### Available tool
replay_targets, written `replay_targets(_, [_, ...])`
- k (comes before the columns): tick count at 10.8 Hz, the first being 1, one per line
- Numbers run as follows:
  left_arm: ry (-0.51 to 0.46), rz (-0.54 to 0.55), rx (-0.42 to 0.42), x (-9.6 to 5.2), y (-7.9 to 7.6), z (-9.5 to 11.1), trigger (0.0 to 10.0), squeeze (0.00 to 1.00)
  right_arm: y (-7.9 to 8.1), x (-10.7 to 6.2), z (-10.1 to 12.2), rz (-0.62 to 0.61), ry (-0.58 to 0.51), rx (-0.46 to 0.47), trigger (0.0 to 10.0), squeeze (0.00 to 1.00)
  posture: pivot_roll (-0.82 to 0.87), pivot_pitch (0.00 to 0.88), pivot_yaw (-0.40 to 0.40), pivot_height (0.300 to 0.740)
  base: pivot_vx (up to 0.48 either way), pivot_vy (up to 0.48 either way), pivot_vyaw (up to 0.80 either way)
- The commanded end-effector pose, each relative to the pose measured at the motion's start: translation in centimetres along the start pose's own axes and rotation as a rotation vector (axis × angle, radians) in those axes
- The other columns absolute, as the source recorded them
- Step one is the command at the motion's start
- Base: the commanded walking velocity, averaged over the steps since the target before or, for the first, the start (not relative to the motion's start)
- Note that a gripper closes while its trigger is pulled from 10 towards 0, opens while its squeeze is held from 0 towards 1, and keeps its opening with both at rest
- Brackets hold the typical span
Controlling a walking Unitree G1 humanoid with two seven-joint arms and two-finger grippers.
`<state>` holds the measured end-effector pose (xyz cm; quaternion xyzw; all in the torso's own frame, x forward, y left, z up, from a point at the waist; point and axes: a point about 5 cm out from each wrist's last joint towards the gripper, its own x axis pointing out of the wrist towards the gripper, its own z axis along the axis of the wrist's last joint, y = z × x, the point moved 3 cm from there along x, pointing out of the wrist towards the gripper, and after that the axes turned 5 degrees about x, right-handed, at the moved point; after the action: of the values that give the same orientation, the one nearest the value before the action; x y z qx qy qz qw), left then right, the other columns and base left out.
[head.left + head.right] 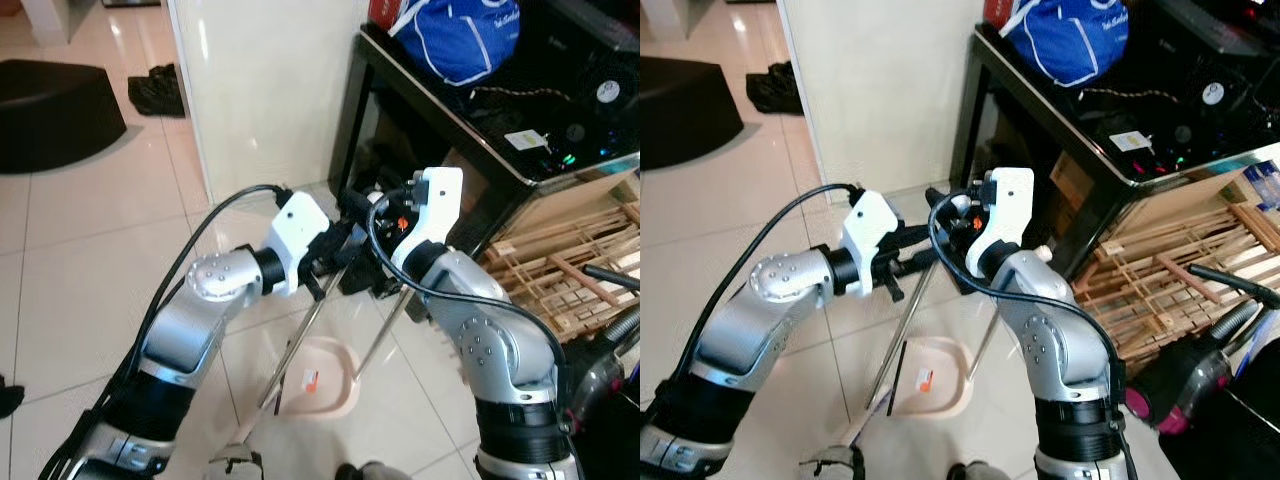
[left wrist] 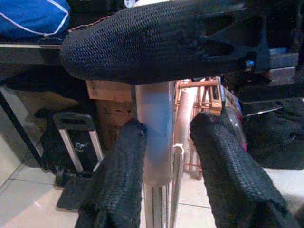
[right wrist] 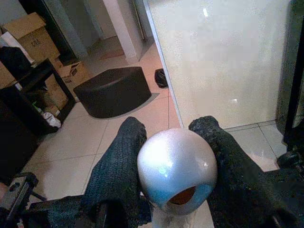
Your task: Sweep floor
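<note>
A pale pink dustpan (image 1: 322,385) lies on the tiled floor between my arms. Its thin metal handle (image 1: 380,335) rises behind my right arm; my right gripper (image 1: 382,272) is shut on the broom handle's rounded silver cap (image 3: 176,168). A second silver pole, the broom handle (image 1: 300,340), slants down toward my feet. My left gripper (image 1: 335,262) is open around that pole (image 2: 154,137), with a black finger (image 2: 126,156) on each side. Both grippers meet close together in front of the black table, well above the floor. The broom's lower end is partly cut off at the picture's bottom edge.
A cream pillar (image 1: 270,90) stands straight ahead. To the right is a black table (image 1: 450,115) with a blue bag (image 1: 465,35) on it, and a wooden rack (image 1: 570,270) beside a vacuum cleaner (image 1: 1180,385). A black ottoman (image 1: 50,110) and a dark bundle (image 1: 158,90) lie far left.
</note>
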<state>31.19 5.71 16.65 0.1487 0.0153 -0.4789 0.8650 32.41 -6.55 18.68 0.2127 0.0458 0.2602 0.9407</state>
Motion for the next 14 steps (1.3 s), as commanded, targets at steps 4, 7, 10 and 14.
replay_targets(4, [-0.001, 0.072, 0.029, 0.9, 1.3, 0.4, 10.0, 1.0, 0.9, 0.3, 1.0, 0.046, -0.03, 0.01, 0.0, 0.0, 0.15, 0.087, -0.113, 0.74, 0.0, 0.0, 0.0])
replay_targets(7, [0.035, 0.078, -0.013, 1.4, 1.8, -0.5, 10.0, 0.84, 1.0, 0.3, 1.1, 0.049, -0.031, 0.009, 0.0, 0.0, 0.15, 0.078, -0.112, 0.74, 0.0, 0.0, 0.0])
replay_targets(10, [0.038, 0.016, -0.028, 2.1, 1.2, -0.8, 8.5, 0.0, 1.0, 0.2, 1.1, 0.05, -0.032, 0.008, 0.0, 0.0, 0.14, 0.07, -0.109, 0.74, 0.0, 0.0, 0.0])
replay_targets(14, [0.036, -0.019, -0.035, 2.4, 1.1, -0.9, 0.0, 0.0, 1.0, 0.2, 1.2, 0.05, -0.034, 0.007, 0.0, 0.0, 0.14, 0.074, -0.108, 0.74, 0.0, 0.0, 0.0])
